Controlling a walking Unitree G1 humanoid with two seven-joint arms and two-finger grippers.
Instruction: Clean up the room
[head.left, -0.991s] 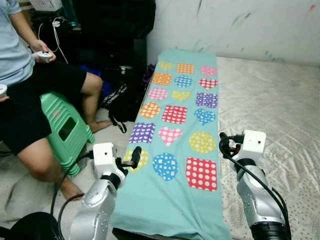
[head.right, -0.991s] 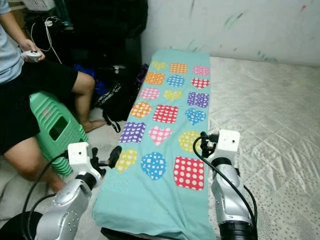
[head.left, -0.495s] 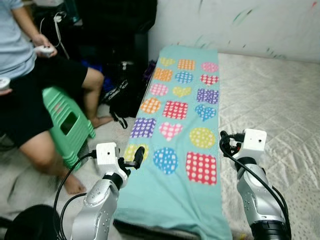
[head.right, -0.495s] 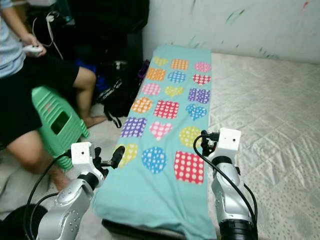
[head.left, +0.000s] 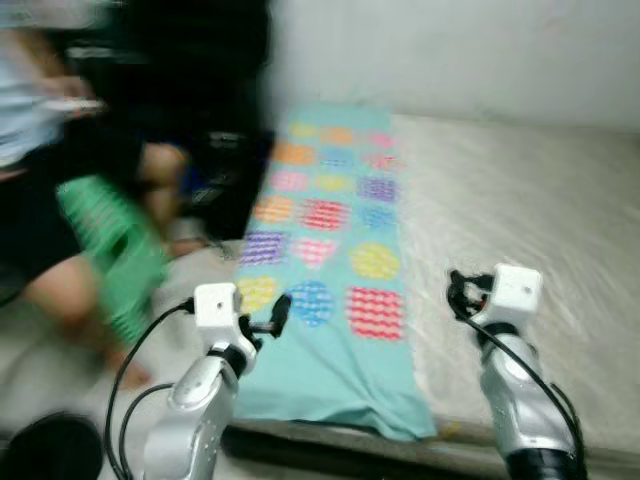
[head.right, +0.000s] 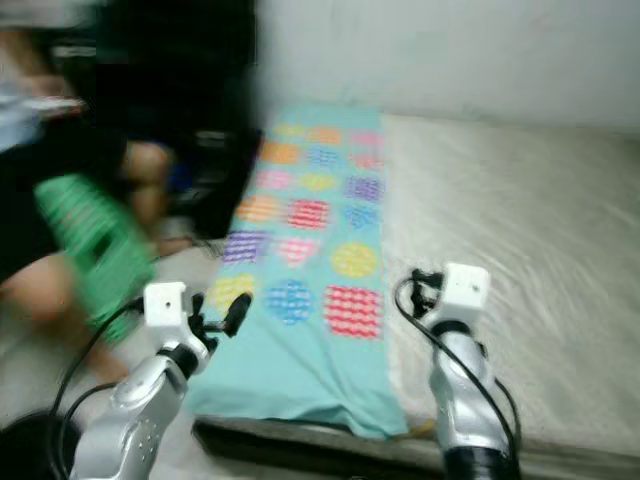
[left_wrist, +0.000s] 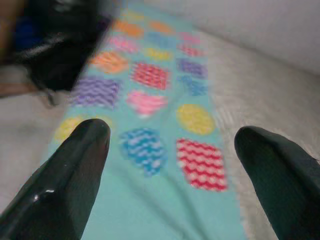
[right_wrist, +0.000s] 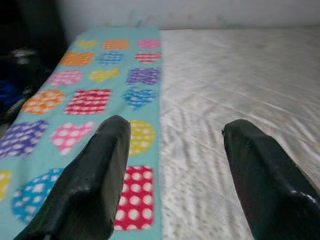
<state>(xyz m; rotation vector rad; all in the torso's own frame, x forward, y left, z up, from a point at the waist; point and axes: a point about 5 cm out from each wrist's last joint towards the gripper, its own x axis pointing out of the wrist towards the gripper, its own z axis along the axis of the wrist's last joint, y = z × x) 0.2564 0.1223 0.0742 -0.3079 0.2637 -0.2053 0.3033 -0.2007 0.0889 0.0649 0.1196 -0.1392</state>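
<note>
At far left a seated person rests on a green stool. The left end effector, fingers wide, hovers above the teal patterned blanket lying along the bed's left edge. The right end effector, equally wide, hangs over the blanket's seam with the mattress. Blur suggests walking; best to steady first, then pinch the near hem.

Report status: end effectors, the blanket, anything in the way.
Left end effector and right end effector open, empty, raised over the bed. Teal blanket with colourful dotted patches lies flat on the white quilted mattress. Seated person on green plastic stool to the left.
</note>
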